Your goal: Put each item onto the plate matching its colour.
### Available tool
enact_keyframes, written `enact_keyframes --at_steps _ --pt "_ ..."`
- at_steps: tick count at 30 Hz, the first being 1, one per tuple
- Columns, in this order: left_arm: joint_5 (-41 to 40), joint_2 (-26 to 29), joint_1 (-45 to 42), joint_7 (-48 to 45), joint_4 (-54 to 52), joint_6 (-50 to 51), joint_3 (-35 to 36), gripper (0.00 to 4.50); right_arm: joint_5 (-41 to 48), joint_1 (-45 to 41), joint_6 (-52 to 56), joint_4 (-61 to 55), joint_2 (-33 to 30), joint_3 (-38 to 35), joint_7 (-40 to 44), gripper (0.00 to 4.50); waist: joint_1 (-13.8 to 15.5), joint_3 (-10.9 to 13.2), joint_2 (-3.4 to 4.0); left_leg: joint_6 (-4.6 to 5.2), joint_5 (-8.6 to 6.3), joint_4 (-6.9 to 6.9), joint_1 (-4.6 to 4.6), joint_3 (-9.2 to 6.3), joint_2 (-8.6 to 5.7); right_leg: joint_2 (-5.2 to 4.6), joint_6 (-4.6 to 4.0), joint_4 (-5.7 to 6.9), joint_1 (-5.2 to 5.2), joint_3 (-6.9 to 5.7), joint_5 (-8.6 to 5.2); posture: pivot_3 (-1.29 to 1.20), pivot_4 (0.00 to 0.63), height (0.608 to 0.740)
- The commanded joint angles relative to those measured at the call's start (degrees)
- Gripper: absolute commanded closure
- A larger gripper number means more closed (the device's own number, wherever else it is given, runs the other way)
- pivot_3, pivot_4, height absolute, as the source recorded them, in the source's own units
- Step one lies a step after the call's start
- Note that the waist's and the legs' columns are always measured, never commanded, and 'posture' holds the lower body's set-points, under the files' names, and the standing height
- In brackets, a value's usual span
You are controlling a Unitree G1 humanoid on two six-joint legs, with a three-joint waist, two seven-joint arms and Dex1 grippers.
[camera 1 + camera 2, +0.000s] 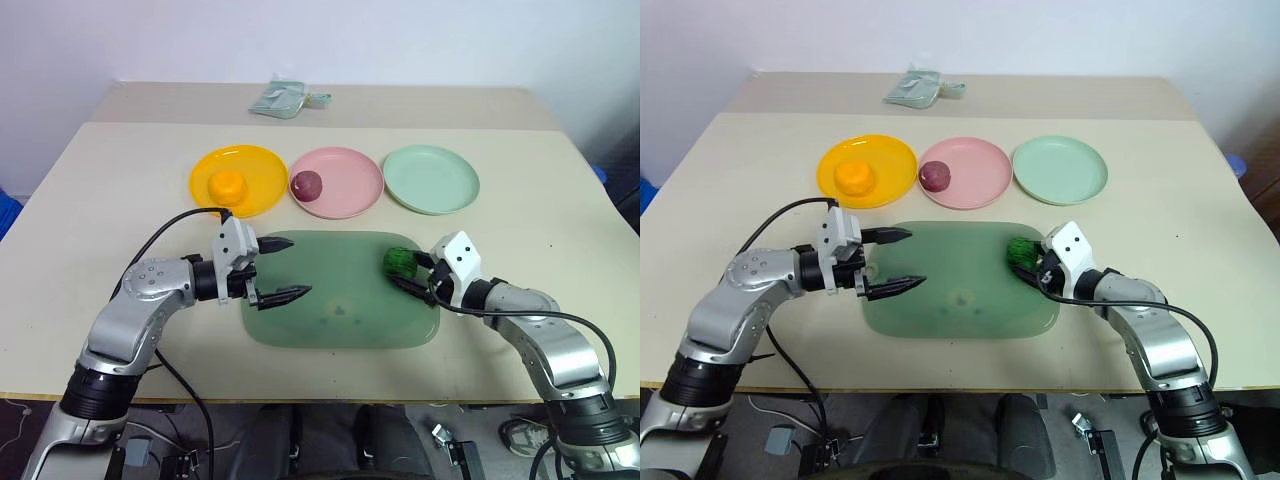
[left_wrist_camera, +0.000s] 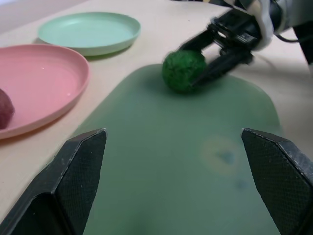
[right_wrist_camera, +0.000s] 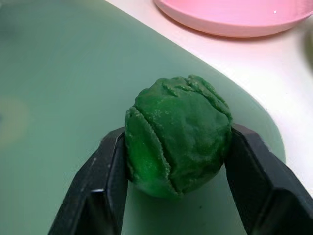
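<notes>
On the pale beige bench (image 1: 110, 190) in my head views, three round shallow plastic plates sit in a row at the far side: a yellow-orange plate (image 1: 258, 170) on my left, a pink plate (image 1: 350, 185) in the middle and a pale mint green plate (image 1: 431, 179) on my right. A smooth orange ball (image 1: 228, 185) lies on the yellow-orange plate, and a dark maroon-purple ball (image 1: 306, 184) lies on the pink one near its left rim. The mint plate holds nothing. Nearer me lies a large translucent green tray (image 1: 340, 305) with rounded corners. My right end effector (image 1: 410, 275) reaches over the tray's right far corner and is clenched on a dark green textured ball (image 1: 398, 262). My left end effector (image 1: 277, 268) hangs over the tray's left side, released, its two black fingers spread wide and pointing to the right. A crumpled pale green packet (image 1: 280, 98) lies at the far edge of the bench.

From my left wrist view, my two spread fingers (image 2: 80, 161) frame the tray (image 2: 161, 161), and beyond them the right end effector (image 2: 205, 61) pinches the green ball (image 2: 183, 71) over the tray's corner. The pink plate (image 2: 44, 81) and mint plate (image 2: 88, 32) lie past the tray's edge.

From my right wrist view, my black fingers (image 3: 110, 166) press both sides of the green ball (image 3: 178, 134), which sits over the tray (image 3: 58, 83) near its rim, with the pink plate (image 3: 234, 17) beyond.
</notes>
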Motion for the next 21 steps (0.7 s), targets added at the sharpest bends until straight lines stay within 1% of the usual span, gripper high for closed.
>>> enact_keyframes --at_steps 1,2,4,6,8,10,12,15,17,21 --pt "-1.3 0.1 0.8 1.0 -3.1 0.9 0.6 0.00 -2.9 -8.7 -3.5 4.2 3.5 -2.2 -6.1 2.34 -0.1 0.0 0.03 -0.02 0.01 0.01 0.00 0.02 0.01 0.01 0.00 0.01 -0.01 0.01 0.00 0.00 0.150 0.740" --pt "-1.2 -0.1 1.0 1.3 -3.3 1.0 0.6 0.00 -4.7 -11.5 -4.3 7.4 4.5 -2.2 -8.4 2.34 -0.2 0.0 0.03 -0.02 0.02 0.01 0.00 0.05 0.00 0.00 0.00 0.03 -0.04 0.03 0.00 0.00 0.150 0.740" --pt "-1.2 -0.9 1.6 2.7 -4.4 1.7 0.4 0.00 -8.9 -20.1 -5.7 19.7 7.0 -2.1 -15.3 2.34 -0.4 0.0 0.03 -0.04 0.02 0.00 0.00 0.06 0.00 0.00 -0.01 0.06 -0.09 0.04 0.00 0.00 0.150 0.740" --pt "-1.4 -1.8 2.3 4.2 -5.6 2.2 0.2 0.00 -12.4 -28.0 -8.6 33.2 8.6 -1.7 -20.4 2.34 -0.2 0.0 0.04 -0.05 0.03 0.00 -0.01 0.08 -0.01 0.01 -0.01 0.07 -0.11 0.04 0.00 0.00 0.150 0.740" --pt "-1.2 -2.6 3.2 5.5 -6.9 2.6 0.0 0.00 -13.7 -34.9 -12.3 46.2 10.2 -2.6 -24.4 2.34 -0.3 0.0 0.05 -0.06 0.03 -0.05 -0.03 0.05 -0.02 0.01 -0.02 0.06 -0.12 0.03 0.00 0.00 0.150 0.740" --pt "-0.8 -3.2 4.2 7.1 -8.2 3.0 -0.2 0.00 -14.7 -40.1 -16.6 57.4 10.8 -3.1 -26.4 2.34 -0.3 0.0 0.04 -0.07 0.04 -0.16 -0.06 0.07 -0.02 0.02 -0.02 0.06 -0.13 0.03 0.00 0.00 0.150 0.740" --pt "-0.4 -3.6 5.3 8.7 -9.4 3.2 0.0 0.00 -14.6 -43.4 -20.9 64.7 11.1 -3.9 -26.8 1.30 -0.4 0.0 0.05 -0.07 0.04 -0.21 -0.06 0.09 -0.02 0.03 -0.02 0.05 -0.12 0.02 0.00 0.00 0.150 0.740" --pt "-0.2 -3.9 6.5 11.1 -10.7 3.5 0.9 0.00 -14.6 -45.4 -26.7 68.8 10.4 -4.5 -25.3 0.03 -1.0 0.0 0.08 -0.08 0.05 -0.25 -0.06 0.10 -0.02 0.03 -0.02 0.02 -0.11 0.02 0.00 0.00 0.150 0.740" --pt "-0.1 -4.1 7.2 12.9 -10.8 3.4 2.1 0.00 -15.2 -44.4 -31.0 67.5 9.4 -4.2 -23.7 0.03 -1.5 0.1 0.18 -0.11 0.07 -0.25 -0.06 0.09 -0.02 0.03 -0.01 0.03 -0.11 0.02 0.00 0.00 0.150 0.740" --pt "2.8 -4.0 8.6 18.4 -7.2 0.4 7.3 0.00 -12.1 -34.4 -33.5 53.2 4.5 -4.7 -11.7 0.03 -1.4 0.1 0.24 -0.15 0.09 -0.29 -0.05 0.05 0.04 0.09 -0.01 0.03 -0.12 0.01 0.00 0.00 0.150 0.740"
